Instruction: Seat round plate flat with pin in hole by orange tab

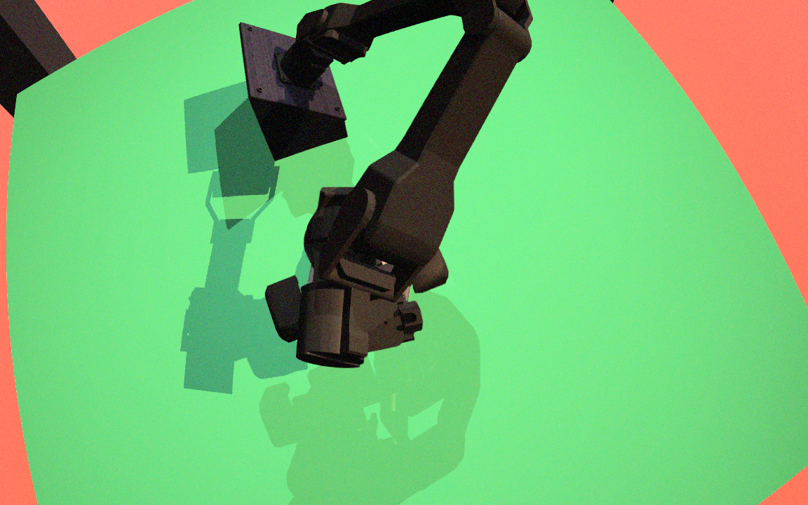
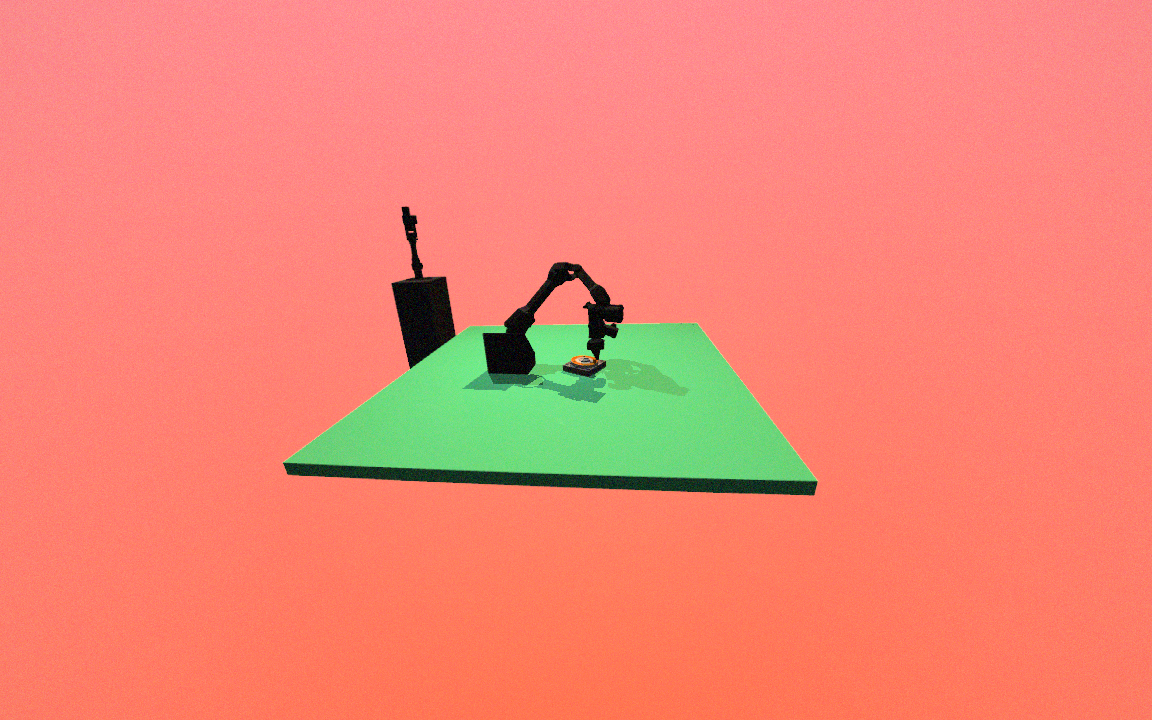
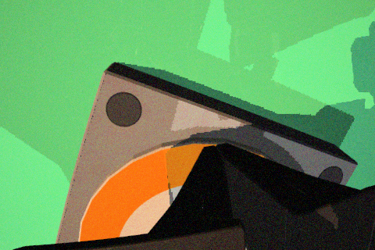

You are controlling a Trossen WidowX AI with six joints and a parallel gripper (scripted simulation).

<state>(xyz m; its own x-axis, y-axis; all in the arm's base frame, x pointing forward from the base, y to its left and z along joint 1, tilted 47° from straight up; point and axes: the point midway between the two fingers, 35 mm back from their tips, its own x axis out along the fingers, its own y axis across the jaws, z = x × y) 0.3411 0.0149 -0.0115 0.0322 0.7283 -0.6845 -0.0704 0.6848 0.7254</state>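
My gripper [image 3: 216, 158] [image 2: 597, 357] is shut with nothing seen between its fingers. Its tips are over the outer rim of the round plate; whether they touch it I cannot tell. The plate [image 3: 113, 203] [image 2: 574, 361] has an orange ring and a pale inner part, and lies over the square grey base [image 3: 97, 156] [image 2: 582, 371]. The fingers cover much of the plate in the wrist view. The orange tab, its hole, the pin and the post are hidden or too small to tell, so whether the plate lies flat is not clear. In the top view the arm hides nearly all of plate and base.
The arm's black mounting block [image 1: 306, 132] [image 2: 507, 354] stands on the green table [image 1: 583, 282] [image 2: 544, 438] beside the base. A second, smaller-looking arm stands on a tall black pedestal [image 2: 423, 322] behind the table. Dark round spots mark the base's corners. Arm shadows cross the table.
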